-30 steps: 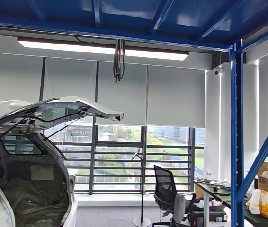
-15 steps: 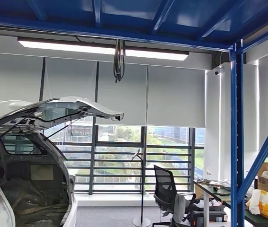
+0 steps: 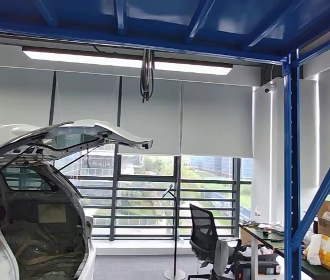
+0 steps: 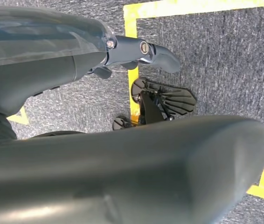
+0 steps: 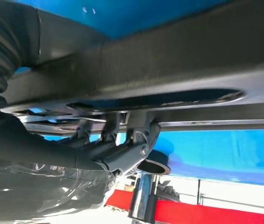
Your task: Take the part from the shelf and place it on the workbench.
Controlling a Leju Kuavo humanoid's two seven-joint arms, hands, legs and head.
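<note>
Right robot hand (image 5: 123, 149) grips the dark part (image 5: 180, 70); left robot hand (image 4: 137, 51) hangs, state unclear. Placement on tabletop remains.

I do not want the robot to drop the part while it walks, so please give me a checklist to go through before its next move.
1. Right hand on the part: ok; its fingers lie against this long dark piece.
2. Left hand grip: cannot tell; one finger is stretched out over the carpet, and a wide dark shape lies close to the camera.
3. Workbench ahead: cannot tell; the head view shows a car with a raised hatch, a blue post and a cluttered desk.
4. Path: cannot tell; an office chair stands by the desk.
</note>
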